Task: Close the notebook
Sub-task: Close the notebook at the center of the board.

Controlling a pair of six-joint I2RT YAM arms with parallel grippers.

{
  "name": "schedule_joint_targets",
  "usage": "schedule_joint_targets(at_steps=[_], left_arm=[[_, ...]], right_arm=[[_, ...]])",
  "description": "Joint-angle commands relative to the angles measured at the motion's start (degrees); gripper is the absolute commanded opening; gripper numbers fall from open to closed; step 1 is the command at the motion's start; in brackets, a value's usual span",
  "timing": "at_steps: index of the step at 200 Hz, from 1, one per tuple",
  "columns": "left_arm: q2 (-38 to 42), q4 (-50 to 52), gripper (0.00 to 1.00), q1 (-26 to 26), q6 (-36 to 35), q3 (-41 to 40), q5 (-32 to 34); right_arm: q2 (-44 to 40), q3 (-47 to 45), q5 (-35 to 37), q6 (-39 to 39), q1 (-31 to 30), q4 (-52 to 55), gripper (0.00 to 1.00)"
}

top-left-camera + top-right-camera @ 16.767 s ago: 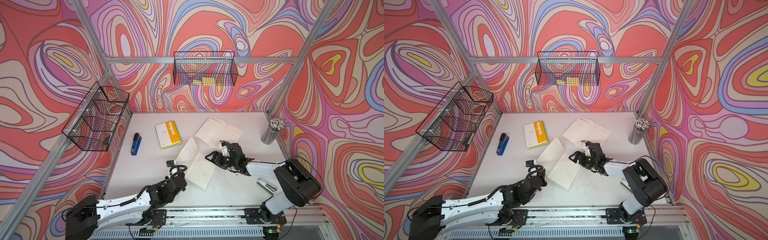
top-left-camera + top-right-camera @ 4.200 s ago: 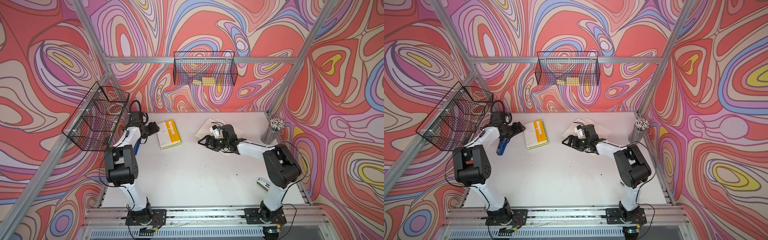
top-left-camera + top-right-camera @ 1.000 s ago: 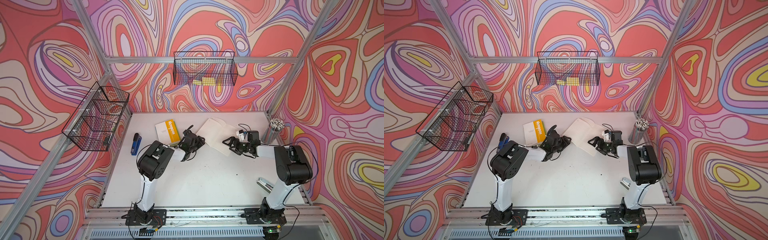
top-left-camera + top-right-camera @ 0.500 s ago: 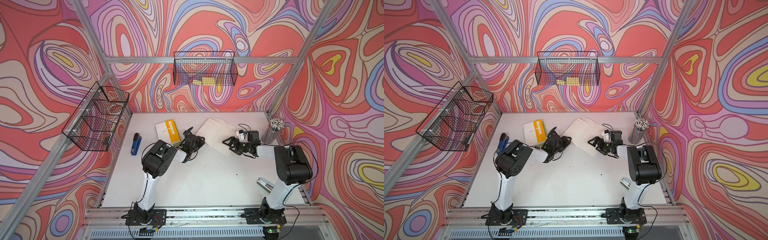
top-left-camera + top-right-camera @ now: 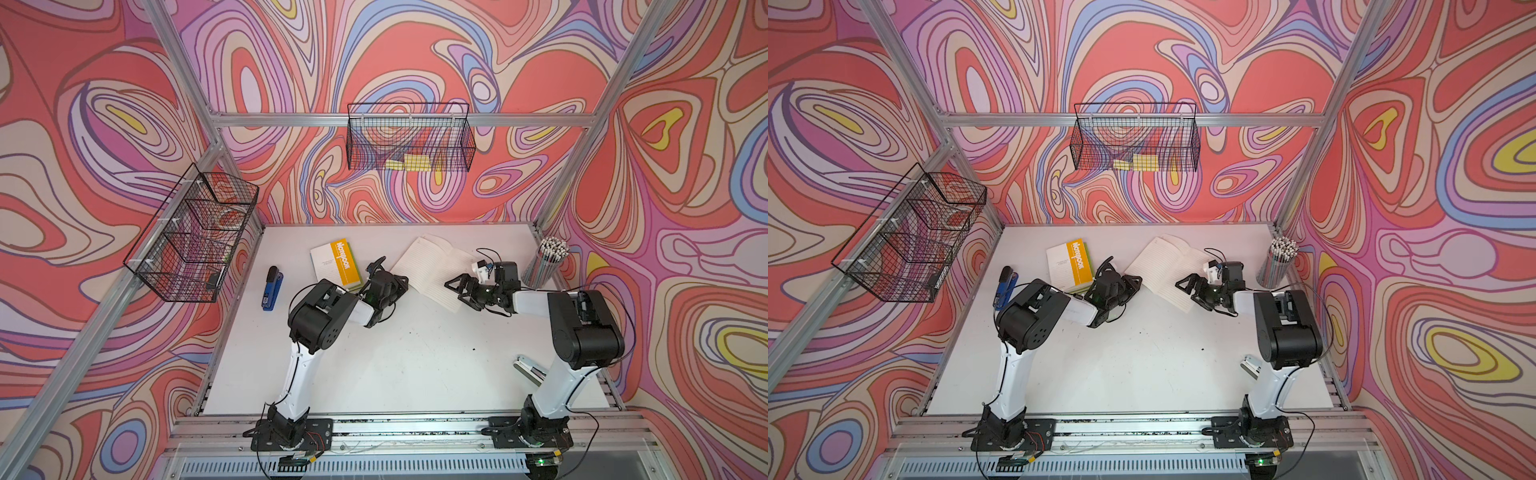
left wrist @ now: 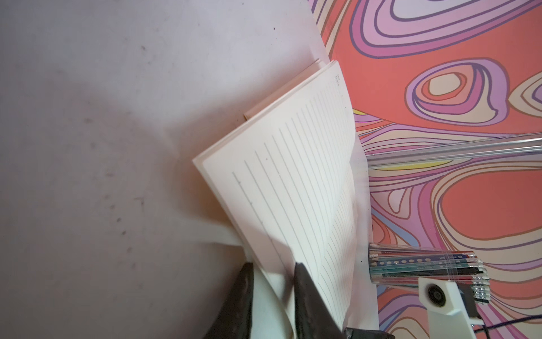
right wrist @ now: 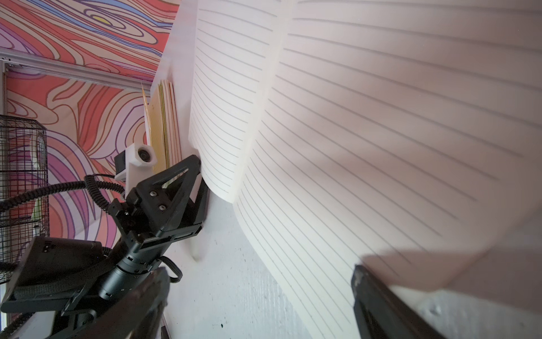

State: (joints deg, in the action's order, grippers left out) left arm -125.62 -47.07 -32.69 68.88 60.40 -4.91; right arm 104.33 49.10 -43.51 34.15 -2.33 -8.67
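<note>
The notebook [image 5: 436,266] [image 5: 1167,262] lies open on the white table, lined pages up, toward the back right. My left gripper [image 5: 399,282] [image 5: 1133,282] is at its left corner. In the left wrist view the gripper [image 6: 271,265] has narrowed, and the curled corner of the top pages [image 6: 293,176] stands loosely in the gap between its jaws. My right gripper [image 5: 457,293] [image 7: 261,271] is wide open at the notebook's near right edge, with one finger over the page [image 7: 381,117]. It holds nothing. The right wrist view also shows the left gripper [image 7: 202,176] against the lifted page corner.
A closed orange-and-white book [image 5: 336,266] lies just left of my left gripper, and a blue stapler [image 5: 272,289] lies further left. A cup of pencils [image 5: 546,262] stands at the back right. A silver stapler [image 5: 528,370] lies by the right arm's base. Wire baskets [image 5: 409,143] [image 5: 195,237] hang on the walls.
Over the last second my left gripper's jaws have narrowed around the notebook's left page corner and the arm has shifted slightly. The right arm has stayed where it was.
</note>
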Motion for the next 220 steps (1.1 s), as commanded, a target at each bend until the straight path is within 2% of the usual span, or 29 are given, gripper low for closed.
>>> schedule_joint_targets(at_steps=[1, 50, 96, 136, 220], left_arm=[[-1.72, -3.20, 0.18, -0.45, 0.33, 1.36, -0.86], [-1.74, -4.52, 0.00, -0.45, 0.38, 1.32, -1.71], [0.18, -5.62, 0.00, -0.45, -0.75, 0.38, -3.13], [5.91, -5.62, 0.00, -0.45, -3.04, -2.75, -3.88], [20.46, -11.08, 0.00, -0.49, -4.66, -16.84, -1.94]], right_arm=[[1.27, 0.65, -0.45, -0.07, 0.14, -0.16, 0.98], [1.39, 0.41, -0.53, -0.05, 0.16, -0.47, 0.98], [0.13, 0.34, -0.79, 0.05, 0.13, -0.21, 0.98], [-2.47, -0.73, -0.29, 0.14, 0.14, 1.23, 0.98], [-17.21, -7.06, 1.32, 2.07, -0.04, 4.53, 0.98]])
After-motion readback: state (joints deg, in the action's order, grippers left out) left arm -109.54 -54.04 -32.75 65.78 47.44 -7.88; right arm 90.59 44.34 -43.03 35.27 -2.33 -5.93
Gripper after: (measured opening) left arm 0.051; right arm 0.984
